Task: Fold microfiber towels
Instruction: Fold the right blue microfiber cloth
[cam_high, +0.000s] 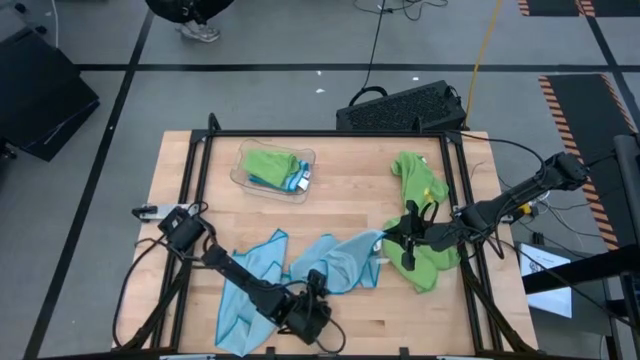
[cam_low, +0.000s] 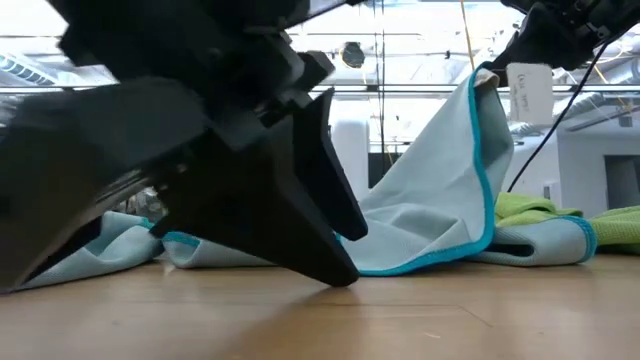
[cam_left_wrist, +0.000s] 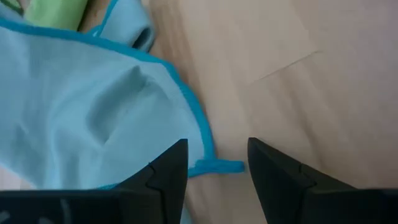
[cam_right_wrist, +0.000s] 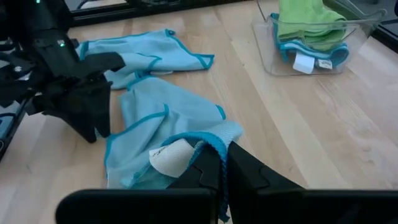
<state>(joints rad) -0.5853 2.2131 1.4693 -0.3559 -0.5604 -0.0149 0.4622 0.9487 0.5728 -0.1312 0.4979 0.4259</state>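
The table (cam_high: 350, 200) is pale wood with a light grain and a black frame. Near its front edge lie light blue towels (cam_high: 335, 262) with a brighter turquoise hem; one carries a white tag (cam_right_wrist: 169, 156). Lime green towels (cam_high: 420, 180) sit by the right edge. Toward the back edge, a clear tray (cam_high: 240, 172) holds folded green and blue cloths with white tags. Both arms are black.

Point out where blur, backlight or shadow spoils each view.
Low view: the left tool looms close, a dark soft-edged mass against bright windows behind. Left wrist view: the blue towel and wood look soft. Right wrist view: the right tool, shut on a blue towel corner, is blurred; the clear tray stays crisp. High view: even light, faint shadows.
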